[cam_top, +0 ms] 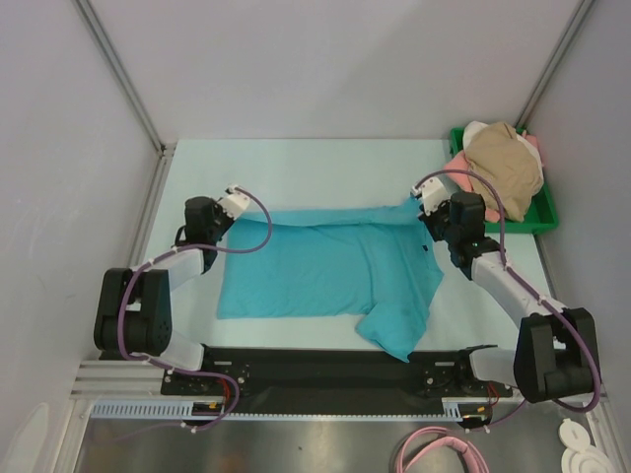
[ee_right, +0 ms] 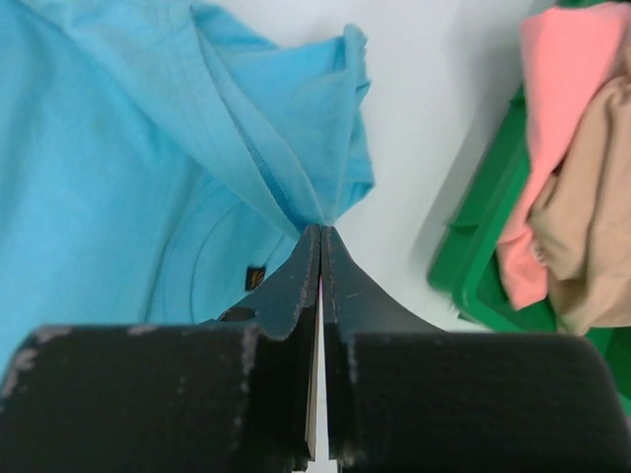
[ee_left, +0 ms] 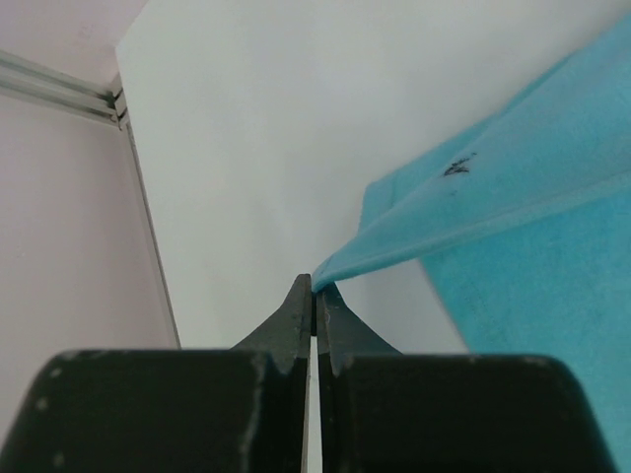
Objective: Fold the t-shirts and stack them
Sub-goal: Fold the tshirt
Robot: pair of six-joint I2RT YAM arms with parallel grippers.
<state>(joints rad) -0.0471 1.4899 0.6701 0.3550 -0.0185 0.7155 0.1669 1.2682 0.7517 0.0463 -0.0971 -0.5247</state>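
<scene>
Left gripper (ee_left: pixel 315 296) and right gripper (ee_right: pixel 320 236) pinch tight the far edge of the teal t-shirt (cam_top: pixel 325 266), stretching it taut, apparently for folding.

Teal t-shirt (cam_top: pixel 306 271) lies part-folded; other t-shirts (cam_top: pixel 503 168) heaped aside.

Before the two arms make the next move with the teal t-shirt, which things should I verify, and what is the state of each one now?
1. Left hand shut on the teal t-shirt edge: ok.
2. Right hand shut on the same shirt: ok.
3. Far edge stretched between both hands: ok.
4. Shirt body flat on the table: not ok, the near right part is bunched and folded over.
5. Tan shirt and pink shirt lying in the green tray, apart from the teal one: ok.
6. Only one layer of cloth in each grip: cannot tell.
</scene>
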